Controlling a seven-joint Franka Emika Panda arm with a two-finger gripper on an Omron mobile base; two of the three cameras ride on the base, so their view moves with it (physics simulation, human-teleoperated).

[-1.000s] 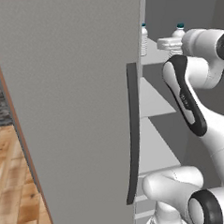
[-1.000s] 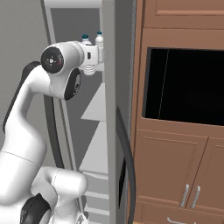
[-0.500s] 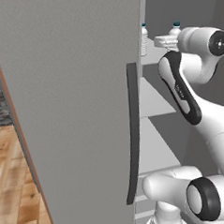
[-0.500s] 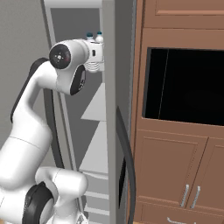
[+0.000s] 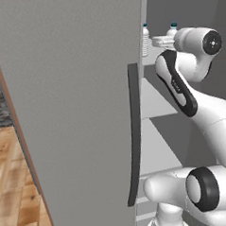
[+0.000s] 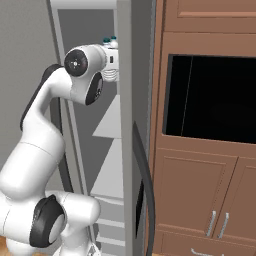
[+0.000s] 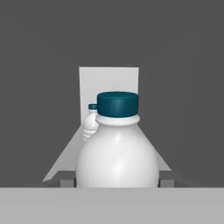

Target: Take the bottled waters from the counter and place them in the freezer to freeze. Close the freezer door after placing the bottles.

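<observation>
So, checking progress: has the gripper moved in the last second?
Yes. The gripper, shut on a bottle, rose against the freezer top and pushed deeper inside.

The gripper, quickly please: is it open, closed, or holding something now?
Gripper: closed on a bottled water with a teal cap.

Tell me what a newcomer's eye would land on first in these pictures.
First, the bottled water looming in the hand view, its teal cap up, with the gripper shut on it and a second bottle standing behind on the pale shelf. Then the open freezer door, a grey slab across the left base view, beside the white arm reaching inside.
</observation>
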